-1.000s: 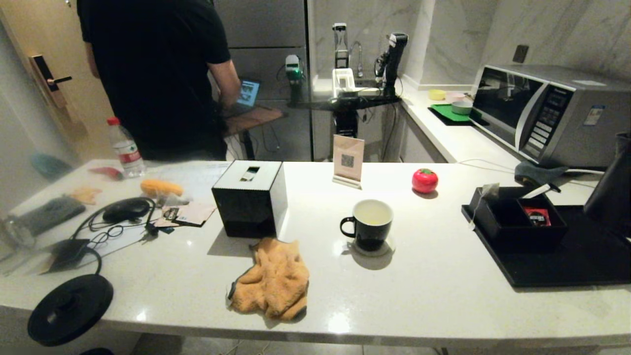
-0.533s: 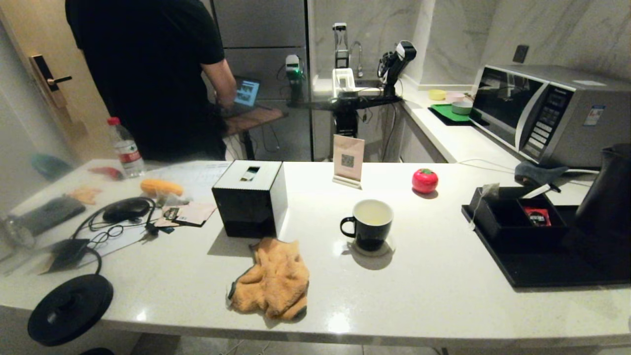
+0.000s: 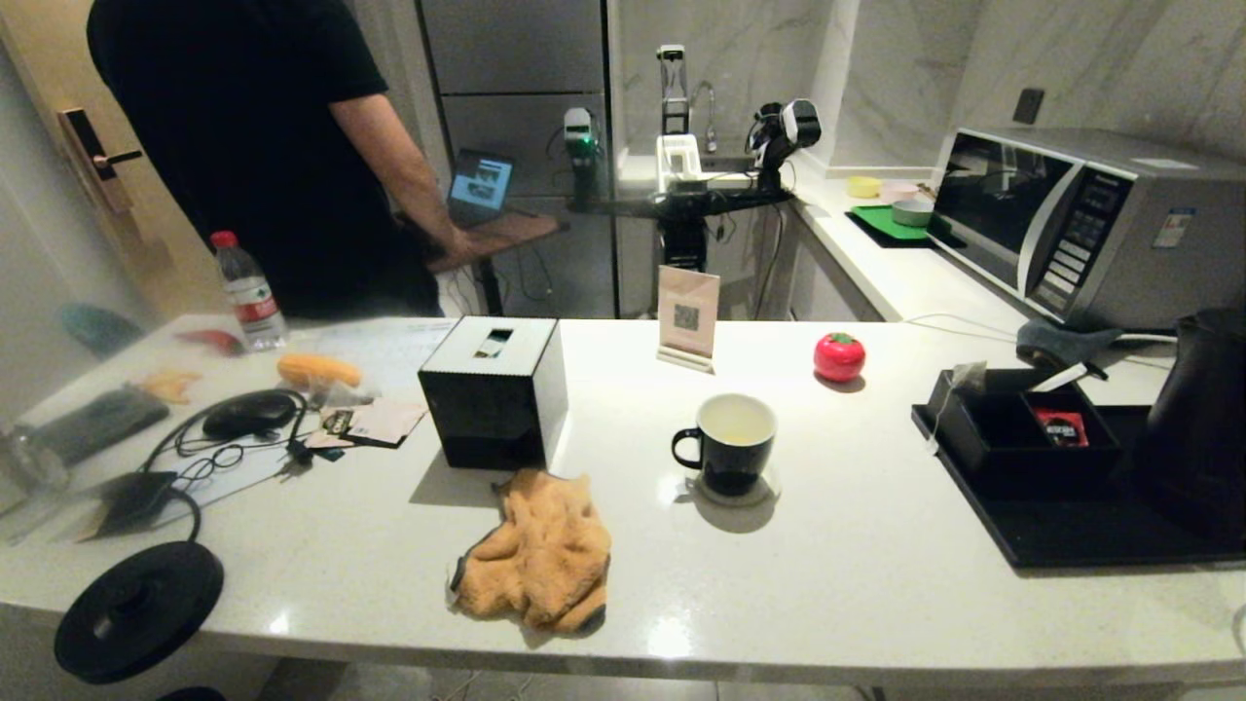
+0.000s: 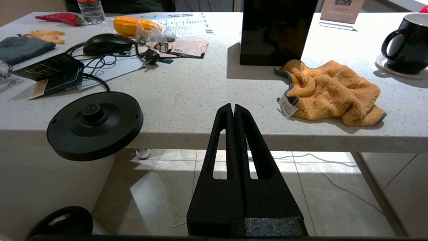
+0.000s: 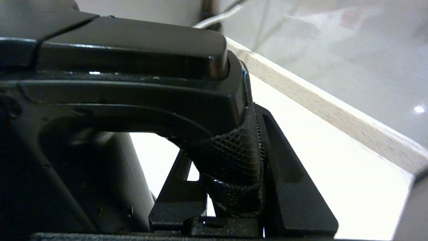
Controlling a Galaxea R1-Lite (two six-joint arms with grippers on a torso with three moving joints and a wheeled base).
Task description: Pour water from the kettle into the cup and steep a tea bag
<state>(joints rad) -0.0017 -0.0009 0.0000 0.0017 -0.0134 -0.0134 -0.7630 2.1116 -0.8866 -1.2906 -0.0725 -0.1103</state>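
Observation:
The black kettle (image 3: pixel 1202 419) is upright at the far right, its base down at the black tray (image 3: pixel 1081 531). In the right wrist view my right gripper (image 5: pixel 230 160) is shut on the kettle's handle (image 5: pixel 230 150), under the lid (image 5: pixel 133 50). The black cup (image 3: pixel 730 443) stands on a coaster mid-counter, with pale water (image 3: pixel 737 421) inside. The tea bag (image 3: pixel 966 376) hangs over the rim of a black box, its string trailing down. My left gripper (image 4: pixel 233 108) is shut and empty, parked above and short of the counter's front edge; the cup (image 4: pixel 406 47) is far off to its right.
An orange cloth (image 3: pixel 535 550) and a black tissue box (image 3: pixel 494 389) lie left of the cup. The kettle's base disc (image 3: pixel 136 608) overhangs the front-left edge. A red tomato (image 3: pixel 838 356), a microwave (image 3: pixel 1081 219) and a red sachet (image 3: pixel 1061 426) are at the right. A person stands behind the counter.
The kettle has come down from a raised position at the right edge onto the tray. The person behind the counter has shifted left.

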